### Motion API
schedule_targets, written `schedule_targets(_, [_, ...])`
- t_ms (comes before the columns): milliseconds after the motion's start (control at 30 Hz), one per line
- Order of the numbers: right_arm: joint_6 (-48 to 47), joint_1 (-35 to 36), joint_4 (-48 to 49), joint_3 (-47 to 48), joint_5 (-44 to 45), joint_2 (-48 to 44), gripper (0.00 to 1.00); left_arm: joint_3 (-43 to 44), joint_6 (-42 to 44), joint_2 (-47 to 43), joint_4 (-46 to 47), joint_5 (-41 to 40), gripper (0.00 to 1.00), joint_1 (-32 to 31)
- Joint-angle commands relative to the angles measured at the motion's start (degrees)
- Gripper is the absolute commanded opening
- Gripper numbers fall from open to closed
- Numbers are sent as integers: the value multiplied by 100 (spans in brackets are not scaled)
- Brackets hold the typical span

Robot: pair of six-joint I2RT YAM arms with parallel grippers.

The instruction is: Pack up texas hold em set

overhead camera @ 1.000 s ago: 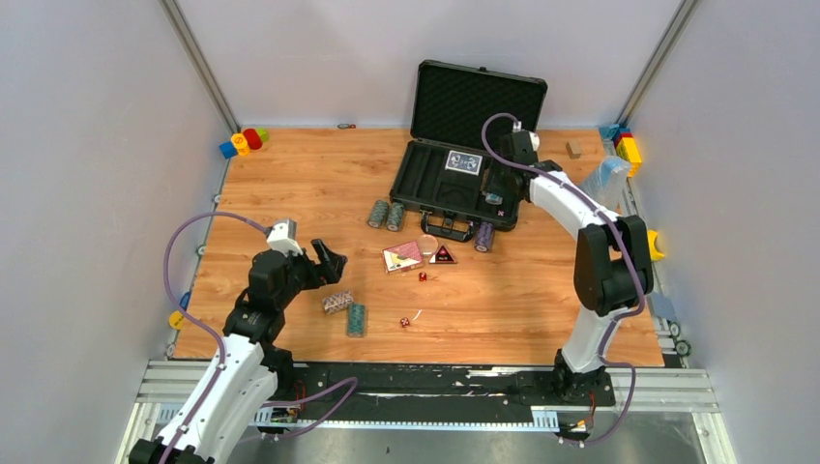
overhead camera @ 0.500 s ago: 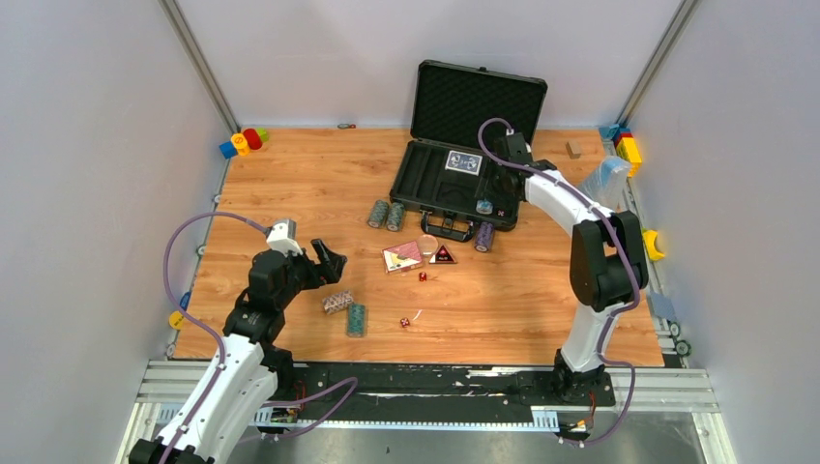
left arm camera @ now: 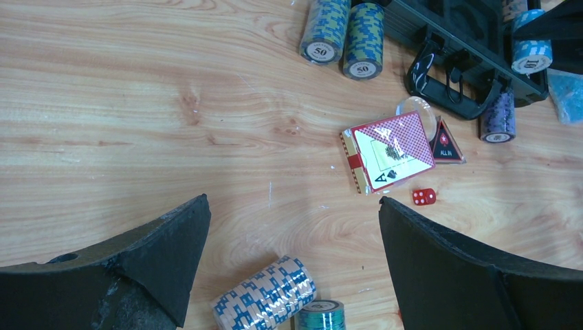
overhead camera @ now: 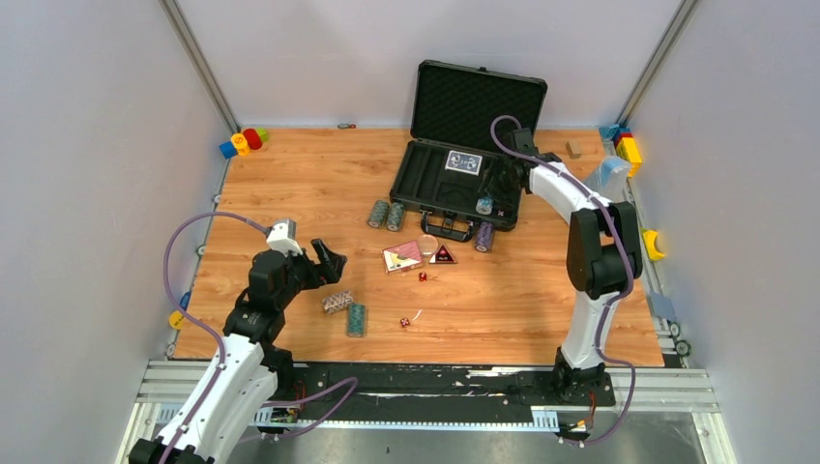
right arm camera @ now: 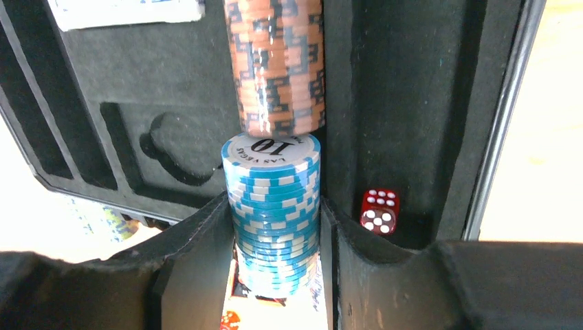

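Observation:
The open black case (overhead camera: 437,189) stands at the back with a blue card deck (overhead camera: 463,162) in it. My right gripper (right arm camera: 275,213) is shut on a light-blue chip roll (right arm camera: 273,206) marked 10, in the case's right slot against an orange roll (right arm camera: 278,62); a red die (right arm camera: 379,210) lies beside it. My left gripper (left arm camera: 292,203) is open and empty above a blue-white roll (left arm camera: 265,299) and a green roll (left arm camera: 320,316). A red card deck (overhead camera: 402,256), the triangular button (overhead camera: 443,255), two dice (overhead camera: 423,276), two rolls (overhead camera: 387,215) and a purple roll (overhead camera: 483,237) lie on the table.
Toy blocks sit at the back left corner (overhead camera: 244,141) and back right corner (overhead camera: 627,145). A clear plastic bag (overhead camera: 607,179) lies right of the case. A small wooden block (overhead camera: 573,148) is behind the right arm.
My right arm has moved down a little over the case, holding the light-blue roll at the case's front right. My left arm has not moved.

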Motion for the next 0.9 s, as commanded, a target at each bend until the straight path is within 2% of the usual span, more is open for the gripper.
schedule_targets(0, [196,-136,137,629,-3,185,28,35,-34,-32,85,-46,100,14])
schedule_targets(233, [79,-270,59,1400,187,738,29,44,-27,-35,52,-82,100,12])
schedule_targets(333, [-41,-274,2,1694,412,971,33,46,-41,-47,46,-105,100,10])
schedule_targets(400, [-169,-273,-59,1882,454,1088,39,44,-40,-49,38,-106,100,8])
schedule_targets(500, [-298,-274,-187,1996,679,1144,55,45,-35,-58,37,-107,100,9])
schedule_targets(633, [-460,-226,-235,1890,868,877,67,38,-37,-59,34,-102,100,11])
schedule_targets(867, [-652,3,-241,1454,1346,211,66,38,-30,-71,33,-77,100,11])
